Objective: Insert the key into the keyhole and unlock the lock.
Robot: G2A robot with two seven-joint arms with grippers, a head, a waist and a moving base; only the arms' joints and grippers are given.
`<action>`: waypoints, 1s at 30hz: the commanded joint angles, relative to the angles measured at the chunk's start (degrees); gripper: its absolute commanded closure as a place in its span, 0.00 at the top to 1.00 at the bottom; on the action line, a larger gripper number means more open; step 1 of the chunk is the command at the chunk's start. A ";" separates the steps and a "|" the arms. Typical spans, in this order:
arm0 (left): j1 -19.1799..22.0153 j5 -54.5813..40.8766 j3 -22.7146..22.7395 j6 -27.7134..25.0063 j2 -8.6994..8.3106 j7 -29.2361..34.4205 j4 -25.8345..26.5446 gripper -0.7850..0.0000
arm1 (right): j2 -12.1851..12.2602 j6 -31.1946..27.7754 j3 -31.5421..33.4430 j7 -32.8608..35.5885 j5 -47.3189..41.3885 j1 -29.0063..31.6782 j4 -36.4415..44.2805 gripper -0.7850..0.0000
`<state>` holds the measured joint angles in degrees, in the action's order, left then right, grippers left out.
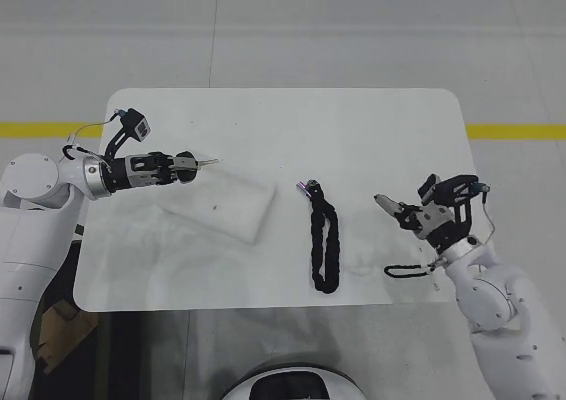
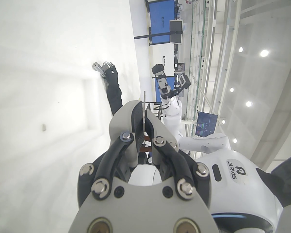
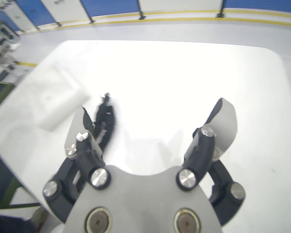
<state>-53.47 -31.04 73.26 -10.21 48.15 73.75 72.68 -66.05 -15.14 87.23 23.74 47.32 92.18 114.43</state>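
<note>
— Thin silver key (image 1: 206,162): who has it?
— Your left gripper (image 1: 191,165) pinches it, blade sticking out past the fingertips, above the white foam pad (image 1: 225,205). The black fabric-sleeved chain lock (image 1: 324,240) lies in the middle of the white table (image 1: 383,120), its metal cylinder head (image 1: 310,187) at the far end.
— And the right gripper (image 1: 405,200)?
— Spread wide and empty, to the lock's right. I'd have you steady the head with it first. Then line the blade up with the keyhole, which I cannot make out, before you push.
</note>
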 commanded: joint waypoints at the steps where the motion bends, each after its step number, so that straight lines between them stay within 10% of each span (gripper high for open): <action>1: 0.00 0.00 0.00 0.00 0.00 0.00 0.00 0.00 | -0.03 0.13 -3.29 9.90 -3.31 -5.13 -0.97 1.00; 7: 0.00 0.00 0.00 0.00 0.00 0.00 0.00 0.00 | -1.14 3.00 -14.68 23.56 -4.60 -17.53 -8.01 1.00; 16: 0.00 0.00 0.00 0.00 0.00 0.00 0.00 0.00 | -3.95 7.70 -26.17 24.13 3.26 -24.62 -17.29 0.87; 18: 0.00 0.00 0.00 0.00 0.00 0.00 0.00 0.00 | -4.49 8.25 -27.54 23.59 5.71 -25.45 -18.70 0.44; 20: 0.00 0.00 0.00 0.00 0.00 0.00 0.00 0.00 | -5.01 8.63 -28.33 22.95 7.00 -25.87 -19.43 0.28; 21: 0.00 0.00 0.00 0.00 0.00 0.00 0.00 0.00 | -5.23 8.84 -28.49 22.74 7.36 -25.95 -19.71 0.00; 30: 0.00 0.00 0.00 0.00 0.00 0.00 0.00 0.00 | -5.98 4.12 -26.47 24.93 4.77 -21.87 -12.72 0.00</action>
<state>-53.47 -31.04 73.26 -10.21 48.15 73.75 72.68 -72.06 -10.23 60.66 48.24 51.60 69.34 100.47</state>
